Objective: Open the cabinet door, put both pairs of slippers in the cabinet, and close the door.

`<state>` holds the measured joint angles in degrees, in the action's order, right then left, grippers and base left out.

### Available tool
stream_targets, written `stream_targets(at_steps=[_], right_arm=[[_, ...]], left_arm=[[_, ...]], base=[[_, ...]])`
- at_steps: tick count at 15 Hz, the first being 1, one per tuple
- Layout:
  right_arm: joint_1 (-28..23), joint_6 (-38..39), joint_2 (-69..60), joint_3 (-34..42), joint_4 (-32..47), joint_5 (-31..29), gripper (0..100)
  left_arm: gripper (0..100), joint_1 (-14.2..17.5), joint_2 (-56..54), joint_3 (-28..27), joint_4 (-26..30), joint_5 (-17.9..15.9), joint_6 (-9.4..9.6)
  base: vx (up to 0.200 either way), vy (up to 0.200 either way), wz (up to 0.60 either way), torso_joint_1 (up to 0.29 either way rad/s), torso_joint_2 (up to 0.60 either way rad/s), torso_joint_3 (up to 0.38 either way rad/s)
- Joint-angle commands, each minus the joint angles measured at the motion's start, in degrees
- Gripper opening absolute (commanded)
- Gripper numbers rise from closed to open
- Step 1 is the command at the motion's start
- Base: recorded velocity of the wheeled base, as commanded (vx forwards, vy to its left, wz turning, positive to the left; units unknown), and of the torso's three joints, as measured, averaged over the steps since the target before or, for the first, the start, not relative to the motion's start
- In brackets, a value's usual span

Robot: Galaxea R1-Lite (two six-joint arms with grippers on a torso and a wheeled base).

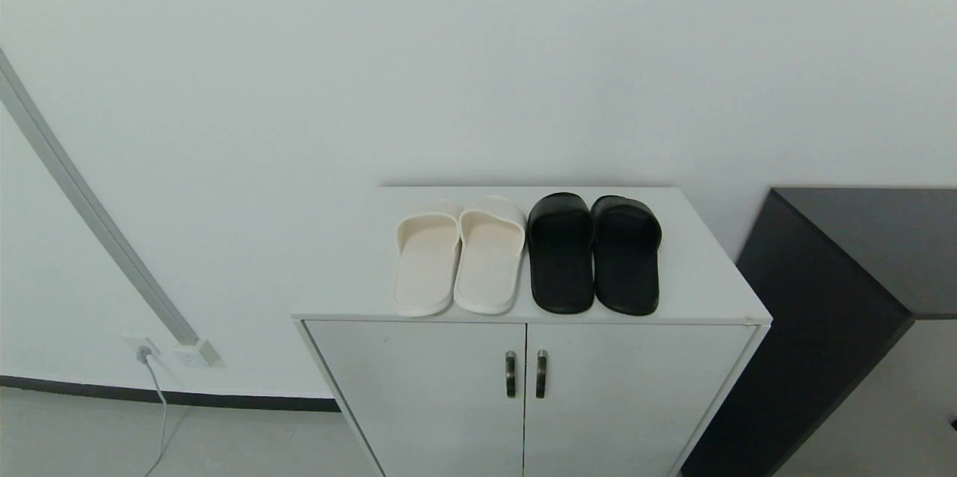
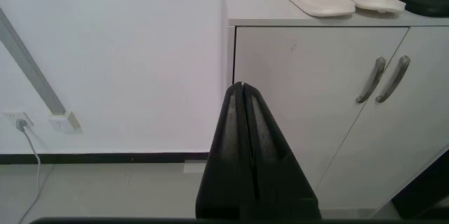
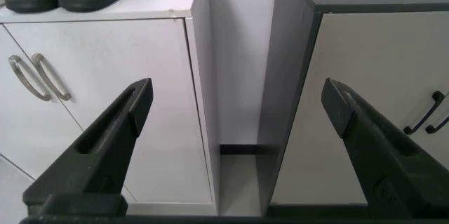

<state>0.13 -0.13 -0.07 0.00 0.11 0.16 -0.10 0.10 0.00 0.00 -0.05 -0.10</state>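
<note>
left claw (image 2: 243, 87) pinched closed on nothing, right claw (image 3: 236, 90) gaping empty; smooth black slippers (image 1: 561, 260) atop cabinet (image 1: 419, 402).

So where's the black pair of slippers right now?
In the head view, the black slippers sit on top of the white cabinet, right of the cream slippers.

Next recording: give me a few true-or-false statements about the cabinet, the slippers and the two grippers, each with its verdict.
1. Both cabinet doors are shut. True.
2. The black slippers are inside the cabinet. False: they lie on the cabinet top.
3. The white slippers lie on the robot's left of the black pair. True.
4. The right gripper holds a slipper. False: it is open and empty, in front of the cabinet.
5. The left gripper is shut. True.
</note>
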Motion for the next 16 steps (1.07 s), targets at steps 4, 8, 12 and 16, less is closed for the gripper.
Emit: stream_targets(at_steps=[4, 8, 12, 16], right_arm=[[0.04, 0.22, 0.07, 0.0, -0.02, 0.02, 100], [-0.05, -1.54, 0.07, -0.09, -0.2, -0.6, 100], [0.22, -0.74, 0.95, -7.21, -3.63, -0.69, 100], [2.33, -0.92, 24.16, -22.85, 5.08, 6.78, 100]], left_arm=[[0, 0.01, -0.01, 0.0, -0.09, 0.22, -0.25], [0, 0.01, -0.01, 0.0, 0.0, 0.05, -0.17], [0, 0.01, -0.01, 0.0, -0.09, 0.05, -0.25], [0, 0.01, -0.01, 0.0, 0.0, 0.05, -0.17]], base=[[0.0, 0.0, 0.0, 0.0, 0.0, 0.0], [0.0, 0.0, 0.0, 0.0, 0.0, 0.0], [0.0, 0.0, 0.0, 0.0, 0.0, 0.0], [0.0, 0.0, 0.0, 0.0, 0.0, 0.0]])
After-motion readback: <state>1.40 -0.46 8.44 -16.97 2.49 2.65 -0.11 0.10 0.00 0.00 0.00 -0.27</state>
